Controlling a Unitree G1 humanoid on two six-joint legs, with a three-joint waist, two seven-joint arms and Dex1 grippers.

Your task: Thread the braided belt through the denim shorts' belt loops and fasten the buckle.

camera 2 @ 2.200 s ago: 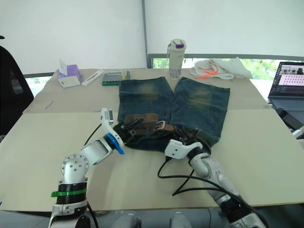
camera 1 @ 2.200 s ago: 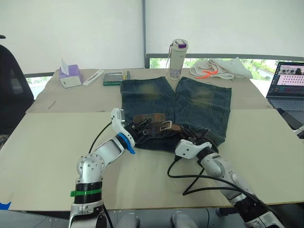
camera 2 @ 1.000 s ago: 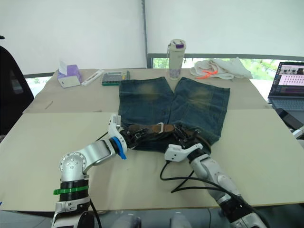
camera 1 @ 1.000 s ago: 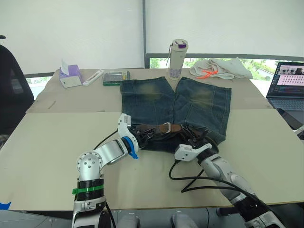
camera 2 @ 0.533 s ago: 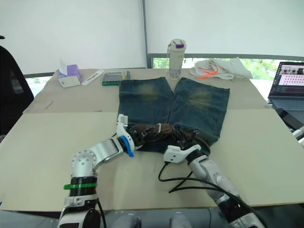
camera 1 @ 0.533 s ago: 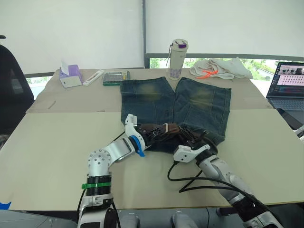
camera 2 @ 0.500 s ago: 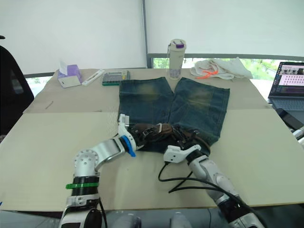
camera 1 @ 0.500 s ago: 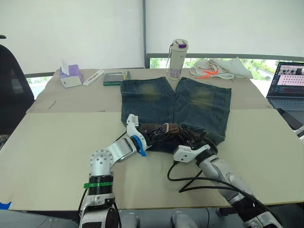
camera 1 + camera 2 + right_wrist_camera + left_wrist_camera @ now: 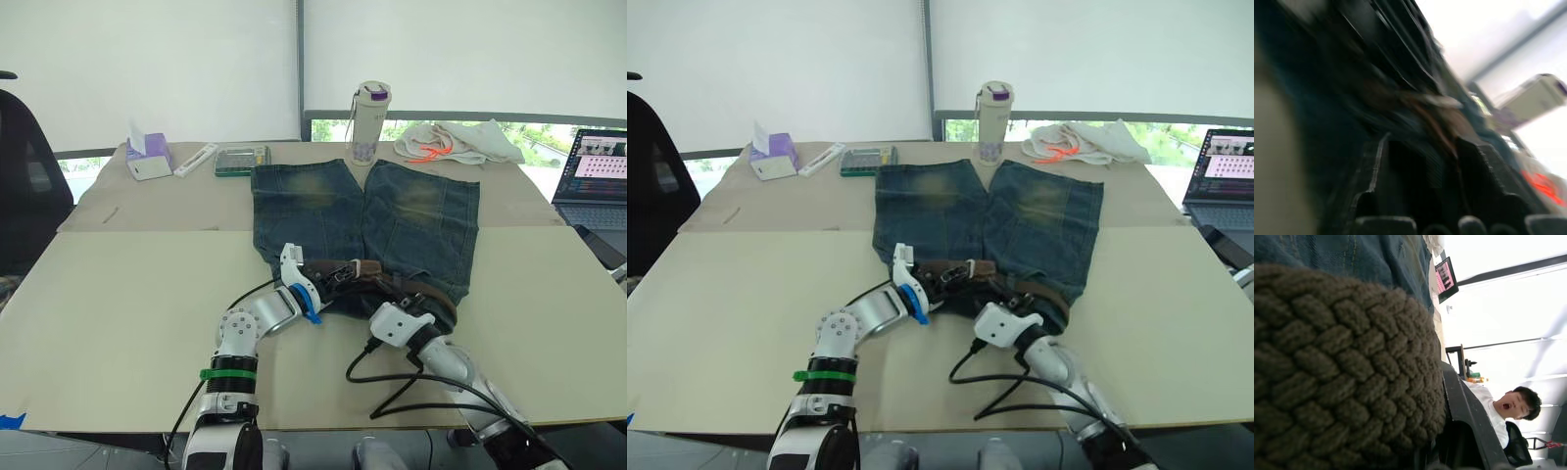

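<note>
The shorts (image 9: 364, 220) lie flat at frame centre on the table (image 9: 118, 294), waistband nearest the robot. The belt (image 9: 392, 286) lies along the waistband. The left hand (image 9: 328, 284) clamps the belt beside the buckle (image 9: 350, 267), apparently to feed it. The right hand (image 9: 1422, 156) stands apart, near the belt.

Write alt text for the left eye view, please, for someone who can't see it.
Two robot arms meet at the waistband of the denim shorts spread on a table, where the braided belt and its buckle lie. A bottle, tissue box and laptop sit around them.
</note>
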